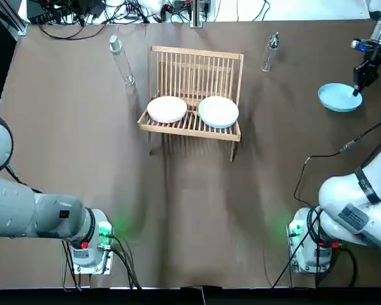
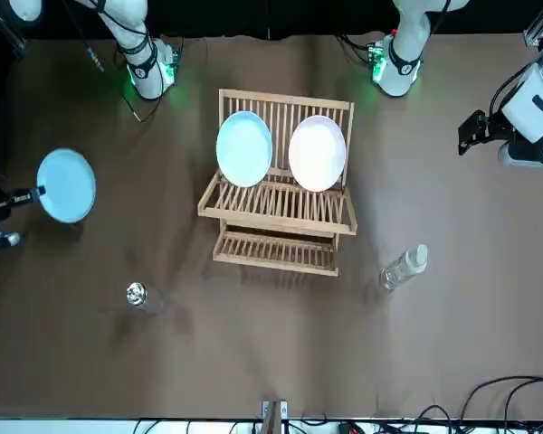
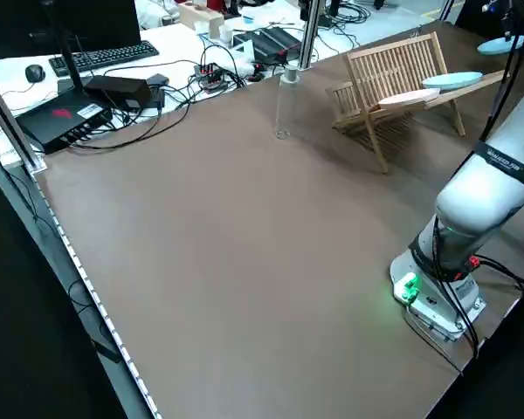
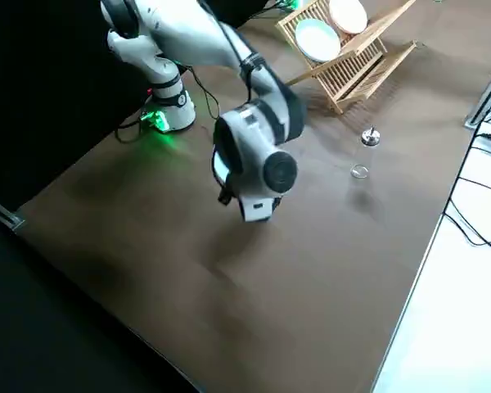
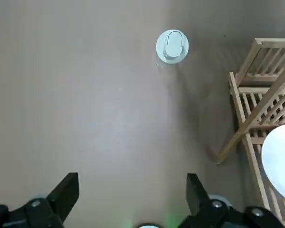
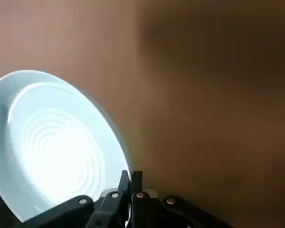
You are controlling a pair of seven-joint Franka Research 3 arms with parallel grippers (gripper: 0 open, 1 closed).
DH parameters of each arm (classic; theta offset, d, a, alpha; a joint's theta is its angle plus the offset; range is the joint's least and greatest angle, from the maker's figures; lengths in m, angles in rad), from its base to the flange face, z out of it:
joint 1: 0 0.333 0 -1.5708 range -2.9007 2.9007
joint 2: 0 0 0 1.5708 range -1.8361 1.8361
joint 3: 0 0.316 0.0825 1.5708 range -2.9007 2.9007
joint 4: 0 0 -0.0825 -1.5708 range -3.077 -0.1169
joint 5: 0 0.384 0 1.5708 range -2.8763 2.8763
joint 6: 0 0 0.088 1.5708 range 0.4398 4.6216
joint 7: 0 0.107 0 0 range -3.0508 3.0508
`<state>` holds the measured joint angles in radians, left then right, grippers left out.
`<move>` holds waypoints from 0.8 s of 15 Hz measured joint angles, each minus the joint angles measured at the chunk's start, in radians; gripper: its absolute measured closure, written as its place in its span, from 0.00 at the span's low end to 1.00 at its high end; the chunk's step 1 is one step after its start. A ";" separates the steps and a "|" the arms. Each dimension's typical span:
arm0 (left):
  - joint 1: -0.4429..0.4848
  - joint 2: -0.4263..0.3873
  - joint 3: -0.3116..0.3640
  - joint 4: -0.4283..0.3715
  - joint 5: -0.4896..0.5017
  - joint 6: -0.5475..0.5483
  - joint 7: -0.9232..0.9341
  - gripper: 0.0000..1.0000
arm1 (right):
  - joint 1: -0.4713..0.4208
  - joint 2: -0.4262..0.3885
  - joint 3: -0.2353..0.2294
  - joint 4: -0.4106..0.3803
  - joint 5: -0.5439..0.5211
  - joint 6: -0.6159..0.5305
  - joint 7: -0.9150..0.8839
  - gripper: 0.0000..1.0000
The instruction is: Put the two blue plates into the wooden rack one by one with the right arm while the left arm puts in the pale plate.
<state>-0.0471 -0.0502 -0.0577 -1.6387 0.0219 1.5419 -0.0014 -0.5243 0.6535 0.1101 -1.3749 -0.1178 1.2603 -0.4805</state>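
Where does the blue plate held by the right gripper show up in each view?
Top: far right, blue plate.
Front: far left.
Left side: top right corner.
Right side: not seen.
Left wrist: not in it.
Right wrist: left half.
Landmark: wooden rack.

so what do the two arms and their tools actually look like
The left arm and the right arm are both built of rounded, glossy white links. Each has a dark band with white lettering. Their bases glow green, with red fittings and black cables trailing off. The left tool and the right tool are black, with two fingers each.
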 joint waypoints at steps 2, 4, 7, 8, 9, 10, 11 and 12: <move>0.000 0.000 -0.001 0.000 0.000 0.000 0.000 0.00 | 0.057 -0.021 -0.001 0.015 0.000 -0.134 0.058 0.96; -0.001 0.000 -0.001 0.000 0.000 0.000 0.000 0.00 | 0.117 -0.066 0.001 0.019 0.000 -0.261 0.144 0.96; 0.000 0.000 -0.001 0.000 0.000 0.000 0.000 0.00 | 0.205 -0.127 0.002 0.019 0.011 -0.408 0.250 0.96; -0.001 0.000 -0.001 0.000 0.000 0.000 0.000 0.00 | 0.228 -0.142 0.002 0.018 0.033 -0.449 0.286 0.96; -0.001 0.000 -0.001 0.000 0.000 0.000 0.000 0.00 | 0.247 -0.158 0.002 0.014 0.061 -0.484 0.325 0.96; -0.001 0.000 -0.001 0.000 0.000 0.000 0.000 0.00 | 0.262 -0.177 0.002 0.003 0.090 -0.507 0.366 0.96; 0.000 0.000 -0.001 0.000 0.000 0.000 0.000 0.00 | 0.278 -0.198 0.002 -0.017 0.120 -0.518 0.408 0.96; 0.000 0.001 -0.001 0.000 0.000 0.000 0.000 0.00 | 0.298 -0.221 0.002 -0.047 0.153 -0.523 0.461 0.96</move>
<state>-0.0471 -0.0492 -0.0584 -1.6390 0.0220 1.5419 -0.0014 -0.2265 0.4323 0.1125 -1.4215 0.0356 0.7374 -0.0198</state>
